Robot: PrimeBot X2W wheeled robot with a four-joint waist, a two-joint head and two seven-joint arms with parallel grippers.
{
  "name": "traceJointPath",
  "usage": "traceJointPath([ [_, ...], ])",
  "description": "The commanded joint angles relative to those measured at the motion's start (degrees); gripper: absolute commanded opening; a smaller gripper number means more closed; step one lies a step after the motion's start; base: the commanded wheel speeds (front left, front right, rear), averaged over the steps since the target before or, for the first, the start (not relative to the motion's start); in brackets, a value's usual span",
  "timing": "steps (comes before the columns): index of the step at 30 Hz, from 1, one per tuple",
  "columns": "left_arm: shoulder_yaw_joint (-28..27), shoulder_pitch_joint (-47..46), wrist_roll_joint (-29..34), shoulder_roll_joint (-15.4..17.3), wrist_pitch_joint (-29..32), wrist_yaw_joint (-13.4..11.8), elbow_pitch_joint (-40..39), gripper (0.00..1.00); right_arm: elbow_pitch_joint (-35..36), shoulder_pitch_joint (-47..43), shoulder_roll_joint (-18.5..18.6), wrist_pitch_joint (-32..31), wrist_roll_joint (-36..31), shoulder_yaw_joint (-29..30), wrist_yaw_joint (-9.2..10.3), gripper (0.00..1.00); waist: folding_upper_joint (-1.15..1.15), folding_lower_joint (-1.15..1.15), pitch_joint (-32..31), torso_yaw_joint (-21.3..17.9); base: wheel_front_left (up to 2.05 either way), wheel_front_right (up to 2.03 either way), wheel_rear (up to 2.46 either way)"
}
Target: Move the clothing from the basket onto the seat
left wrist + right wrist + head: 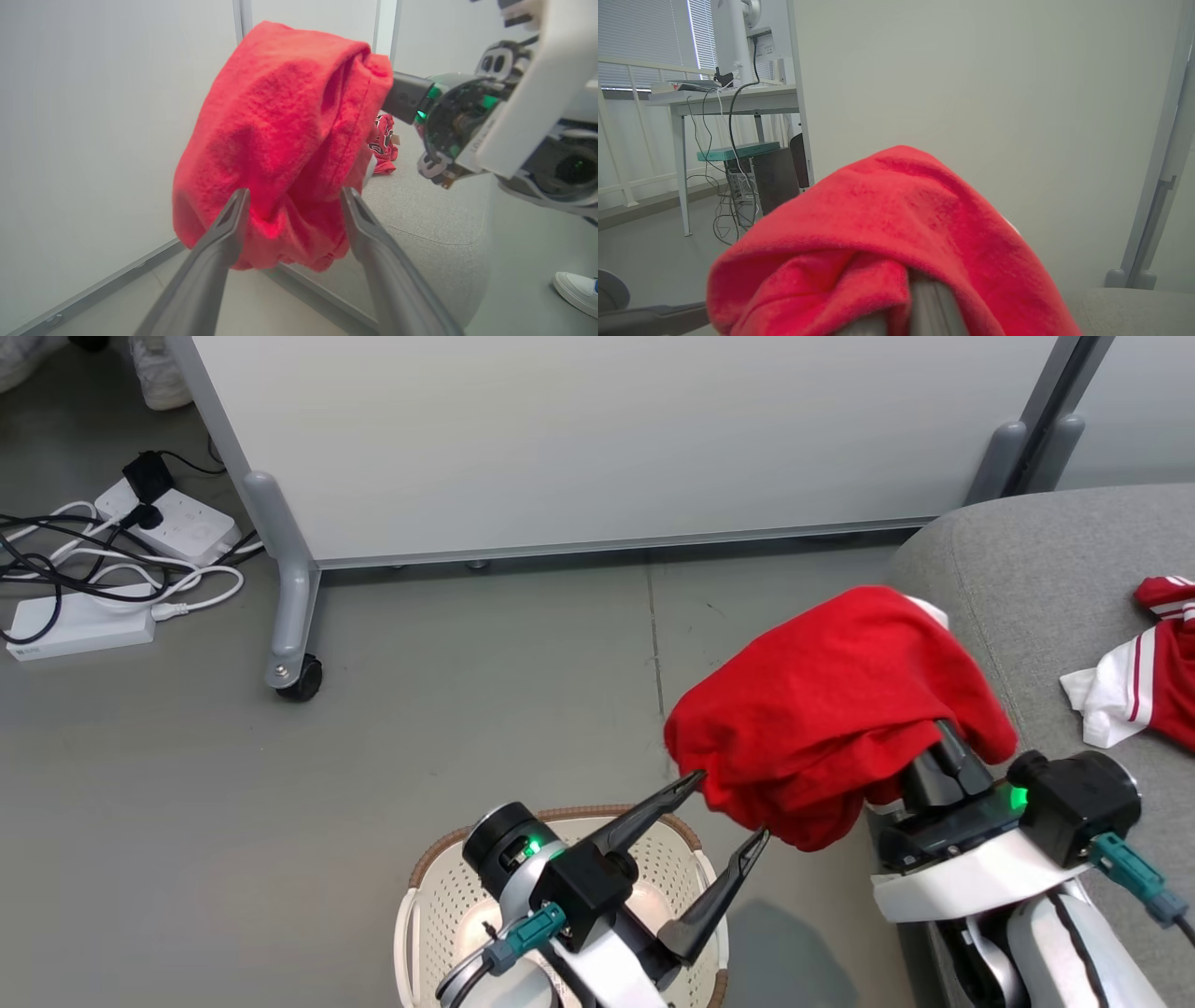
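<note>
A red jersey garment (pixel 822 709) is held aloft just beside the grey seat (pixel 1027 569). It is draped over the right pincer (pixel 945 761), whose fingers are closed on it and hidden by the cloth. The left pincer (pixel 733 805) is spread apart above the basket (pixel 422 877), tips at the garment's lower edge. A second red garment (pixel 1162 663) is laid on the seat.

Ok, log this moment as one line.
left gripper: open at red garment lower edge | right gripper: shut, carrying it near seat edge | second garment: on seat | basket: below left gripper
</note>
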State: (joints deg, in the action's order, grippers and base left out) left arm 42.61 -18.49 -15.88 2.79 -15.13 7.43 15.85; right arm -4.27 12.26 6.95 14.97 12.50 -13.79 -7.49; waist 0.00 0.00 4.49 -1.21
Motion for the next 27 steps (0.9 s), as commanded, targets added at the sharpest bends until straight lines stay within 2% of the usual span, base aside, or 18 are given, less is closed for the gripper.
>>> traceJointPath([
  [1,-0.02,1.03,0.42,0.22,-0.02,0.05,0.5,1.0,0.19,-0.69,0.47,0.15,-0.55,0.62,-0.01,0.0,0.0,0.0,-0.13,-0.01,0.0,0.0,0.0],
  [12,0.41,4.4,1.19,0.64,-0.02,0.06,2.22,1.0,-0.9,-4.32,1.15,0.15,-1.31,5.72,-0.01,0.0,0.0,0.0,-0.4,0.04,0.0,0.0,0.0],
  [27,-3.02,8.37,2.34,0.57,-0.02,0.07,4.05,1.0,-3.0,-8.08,0.73,0.15,-0.09,9.82,-0.01,0.0,0.0,0.0,-0.96,-1.07,0.0,0.0,0.0],
])
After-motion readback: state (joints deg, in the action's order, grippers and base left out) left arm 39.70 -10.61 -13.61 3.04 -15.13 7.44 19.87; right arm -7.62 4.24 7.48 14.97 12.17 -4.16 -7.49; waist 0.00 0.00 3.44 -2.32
